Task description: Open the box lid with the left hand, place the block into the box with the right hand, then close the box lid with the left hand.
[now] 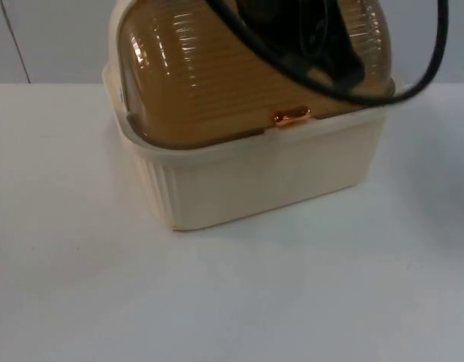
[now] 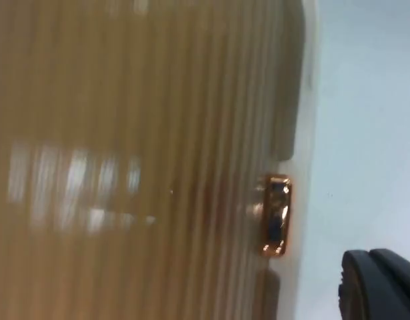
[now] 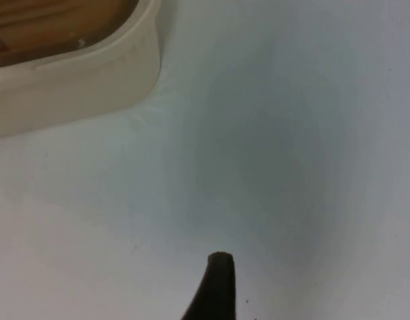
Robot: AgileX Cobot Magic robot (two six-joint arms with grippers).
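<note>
Top view: a cream ribbed box (image 1: 254,177) stands on the white surface (image 1: 232,302), its amber ribbed dome lid (image 1: 194,68) closed, with a copper handle (image 1: 292,117) at the rim. Its contents are hidden. Left pincer (image 2: 381,283) hovers beside the handle; right pincer (image 3: 215,287) hangs over bare surface. How far either is open I cannot tell.

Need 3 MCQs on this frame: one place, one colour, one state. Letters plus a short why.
1. Where does the box stand?
A. on the white table
B. on a shelf
C. in a basket

2. What colour is the handle on the lid?
A. blue
B. copper
C. green

3. How is the lid?
A. taken off
B. swung fully open
C. shut

Key: 1 A, its cream base rests on the table. 2 B, it gleams copper at the lid's front edge. 3 C, the amber dome sits down on the rim.
</note>
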